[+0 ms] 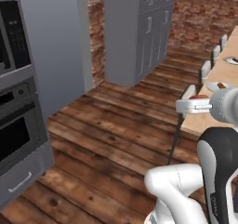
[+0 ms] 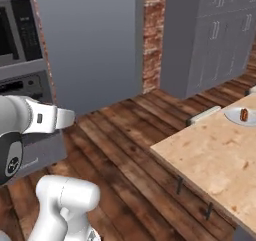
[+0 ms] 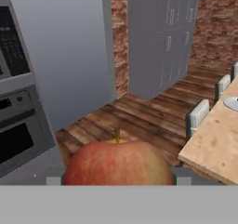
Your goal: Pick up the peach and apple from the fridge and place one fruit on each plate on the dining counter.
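- Oven (image 3: pixel 18 135) stands at far left, no part of the job.
- Gripper (image 3: pixel 118 179) is clenched on the apple (image 3: pixel 118 162), stem up, carried above the wood floor.
- Dining counter (image 2: pixel 215 160) lies ahead and to the right of the claw.
- Near plate (image 2: pixel 242 116) already holds a small brown food item; the farther plate (image 1: pixel 231 60) looks like the apple's target.

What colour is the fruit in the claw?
Red with a yellowish blush, the apple; it shows best in the hand view.

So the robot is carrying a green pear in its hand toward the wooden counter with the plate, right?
Not a pear: the hand view shows a round red apple with a short stem between the light grey fingertips. The light wood-grain counter with its pale round plate is right.
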Motion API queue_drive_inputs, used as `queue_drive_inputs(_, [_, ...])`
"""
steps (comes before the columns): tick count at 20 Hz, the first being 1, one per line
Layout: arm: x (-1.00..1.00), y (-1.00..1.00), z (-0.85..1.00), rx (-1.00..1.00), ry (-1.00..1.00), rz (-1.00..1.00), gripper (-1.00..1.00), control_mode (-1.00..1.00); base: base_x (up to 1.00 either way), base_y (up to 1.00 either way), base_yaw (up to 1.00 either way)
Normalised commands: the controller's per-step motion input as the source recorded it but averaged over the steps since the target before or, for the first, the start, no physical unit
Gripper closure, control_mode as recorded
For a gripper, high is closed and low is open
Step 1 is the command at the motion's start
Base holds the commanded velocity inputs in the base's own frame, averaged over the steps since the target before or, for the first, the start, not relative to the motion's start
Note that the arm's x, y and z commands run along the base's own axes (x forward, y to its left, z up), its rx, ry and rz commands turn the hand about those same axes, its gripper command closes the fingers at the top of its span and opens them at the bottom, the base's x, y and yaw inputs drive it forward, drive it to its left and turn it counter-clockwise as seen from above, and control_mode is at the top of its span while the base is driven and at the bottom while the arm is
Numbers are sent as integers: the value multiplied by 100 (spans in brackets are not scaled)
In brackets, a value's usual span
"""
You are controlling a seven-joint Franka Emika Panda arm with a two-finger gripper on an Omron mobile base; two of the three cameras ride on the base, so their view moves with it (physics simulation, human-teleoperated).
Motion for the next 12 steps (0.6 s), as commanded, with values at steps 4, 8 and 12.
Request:
queue_drive_inputs(4, [0, 0, 0, 0, 0, 0, 100, 100, 69, 46, -46])
queue_drive_inputs(8, [0, 0, 0, 0, 0, 0, 100, 100, 72, 47, -47])
queue_drive_inputs(12, [0, 0, 0, 0, 0, 0, 100, 100, 74, 44, -46])
